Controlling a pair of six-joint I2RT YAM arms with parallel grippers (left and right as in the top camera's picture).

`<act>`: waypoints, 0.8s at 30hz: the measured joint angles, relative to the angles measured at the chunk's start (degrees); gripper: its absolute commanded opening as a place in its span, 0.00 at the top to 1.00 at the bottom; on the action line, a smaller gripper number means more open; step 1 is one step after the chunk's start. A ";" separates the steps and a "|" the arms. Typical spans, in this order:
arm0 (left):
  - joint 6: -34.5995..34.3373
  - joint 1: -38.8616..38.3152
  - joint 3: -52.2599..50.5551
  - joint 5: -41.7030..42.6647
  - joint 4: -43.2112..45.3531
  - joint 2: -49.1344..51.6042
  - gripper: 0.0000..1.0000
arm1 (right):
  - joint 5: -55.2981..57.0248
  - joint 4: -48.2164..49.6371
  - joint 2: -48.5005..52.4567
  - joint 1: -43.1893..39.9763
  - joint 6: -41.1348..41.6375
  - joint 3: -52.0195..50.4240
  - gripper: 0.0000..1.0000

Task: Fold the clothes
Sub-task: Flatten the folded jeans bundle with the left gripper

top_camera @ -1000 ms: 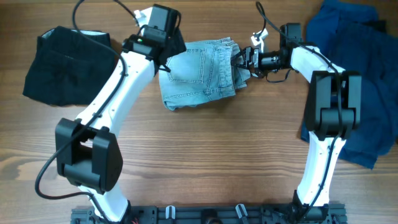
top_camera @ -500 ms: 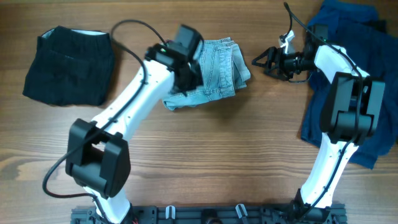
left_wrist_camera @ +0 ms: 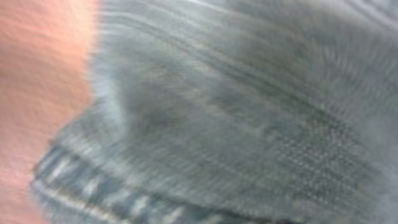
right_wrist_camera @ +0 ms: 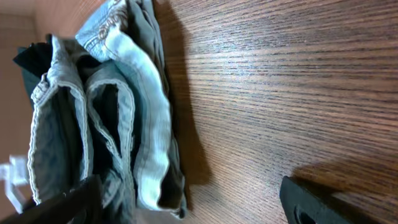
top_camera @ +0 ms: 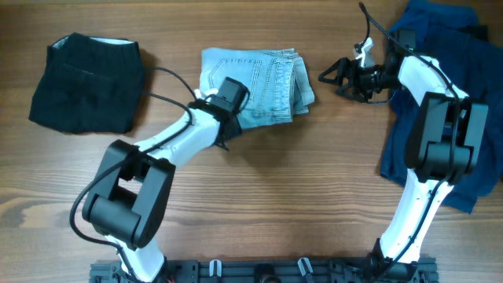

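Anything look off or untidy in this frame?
Mildly. The folded jeans are bunched along their right edge, layers uneven rather than flush. The dark blue garment at the far right lies crumpled and unfolded, partly under the right arm. The left wrist view is motion-blurred.

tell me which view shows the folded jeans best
Overhead: the folded jeans show almost whole, the left arm over one corner. Left wrist gives only blurred denim; right wrist shows just their layered edge.

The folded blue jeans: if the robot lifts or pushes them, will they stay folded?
Probably not if lifted: the folded jeans show soft, loose layers, so they would likely sag open. Pushed flat, they might slide on the smooth wooden table, perhaps bunching.
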 measured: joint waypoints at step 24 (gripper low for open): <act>37.70 -4.37 10.27 0.81 27.39 1.75 0.00 | 1.44 -3.48 -0.35 -2.29 -2.62 1.03 0.00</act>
